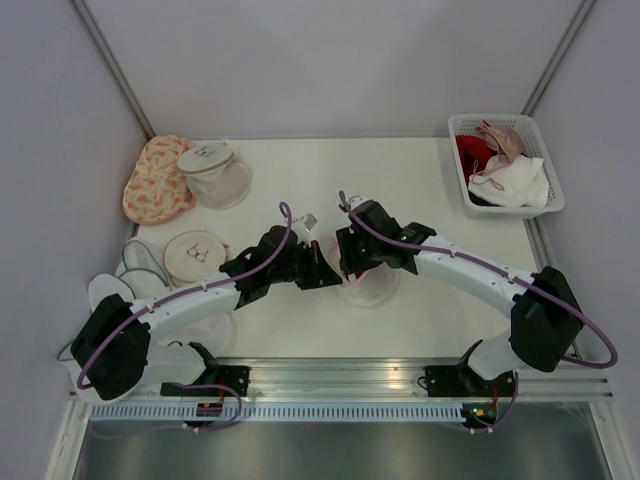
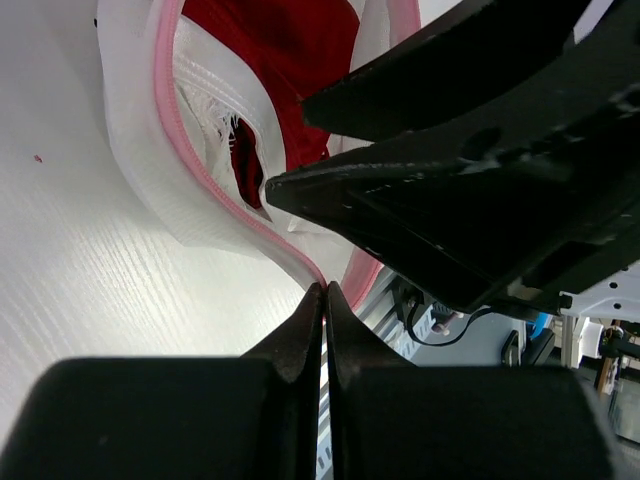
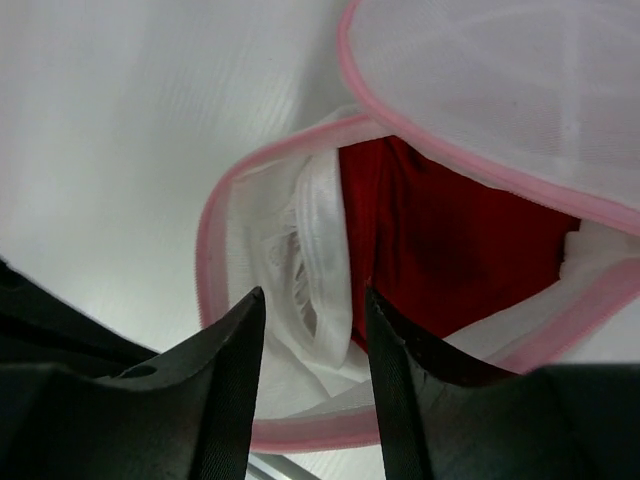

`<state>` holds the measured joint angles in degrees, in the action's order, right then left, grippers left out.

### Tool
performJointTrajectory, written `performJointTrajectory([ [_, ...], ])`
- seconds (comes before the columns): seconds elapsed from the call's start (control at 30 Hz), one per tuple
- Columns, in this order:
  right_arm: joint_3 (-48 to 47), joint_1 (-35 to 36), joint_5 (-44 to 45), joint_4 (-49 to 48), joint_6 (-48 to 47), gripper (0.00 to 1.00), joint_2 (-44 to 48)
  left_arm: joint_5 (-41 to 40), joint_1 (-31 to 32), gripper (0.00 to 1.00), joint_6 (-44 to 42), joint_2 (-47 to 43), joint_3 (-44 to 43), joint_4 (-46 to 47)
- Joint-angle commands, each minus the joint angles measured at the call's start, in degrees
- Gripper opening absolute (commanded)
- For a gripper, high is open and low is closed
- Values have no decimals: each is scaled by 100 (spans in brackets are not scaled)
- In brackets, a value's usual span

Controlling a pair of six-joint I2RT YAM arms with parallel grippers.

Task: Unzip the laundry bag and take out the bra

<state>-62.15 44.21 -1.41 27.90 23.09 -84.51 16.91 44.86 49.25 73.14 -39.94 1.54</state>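
Observation:
The laundry bag (image 1: 368,287), white mesh with a pink rim, lies at the table's middle, under both grippers. It is unzipped and gapes open. The red bra (image 3: 445,240) shows inside it, and also in the left wrist view (image 2: 290,55). My left gripper (image 2: 325,287) is shut, pinching the bag's pink rim (image 2: 200,170) at its tips; in the top view it (image 1: 323,266) is at the bag's left side. My right gripper (image 3: 310,300) is open just above the opening, its fingers astride white mesh beside the bra; in the top view it (image 1: 352,266) hides much of the bag.
A white basket (image 1: 552,195) of clothes stands at the back right. At the left are an orange floral pouch (image 1: 155,180), a clear mesh dome with a white top (image 1: 215,172), a round beige bag (image 1: 195,256) and white mesh pieces (image 1: 108,290). The metal rail (image 1: 340,375) runs along the near edge.

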Motion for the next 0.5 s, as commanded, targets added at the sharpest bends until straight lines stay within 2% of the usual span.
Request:
performJointTrajectory([
  [0.0, -113, 97, 896, 154, -85, 52, -188, 76, 31, 2, 137, -37, 30, 241],
  [0.13, -78, 159, 1186, 102, -208, 53, -487, 58, 31, 2, 146, -46, 48, 241],
  [0.2, -69, 185, 1388, 23, -226, 47, -715, 58, 31, 2, 146, -55, 83, 250],
  [0.27, -34, 185, 1468, -74, -217, 37, -795, 50, 31, 2, 155, -90, 101, 250],
  [0.3, -25, 185, 1494, -118, -209, 23, -847, 41, 31, 2, 155, -116, 127, 250],
  [0.33, -34, 194, 1503, -162, -200, 14, -848, 41, 31, 2, 155, -125, 145, 250],
  [0.37, -69, 194, 1521, -171, -174, 1, -787, 41, 31, 2, 155, -134, 153, 242],
  [0.47, -183, 211, 1390, -119, -182, 1, -446, 6, 31, 2, 146, -160, 180, 215],
])
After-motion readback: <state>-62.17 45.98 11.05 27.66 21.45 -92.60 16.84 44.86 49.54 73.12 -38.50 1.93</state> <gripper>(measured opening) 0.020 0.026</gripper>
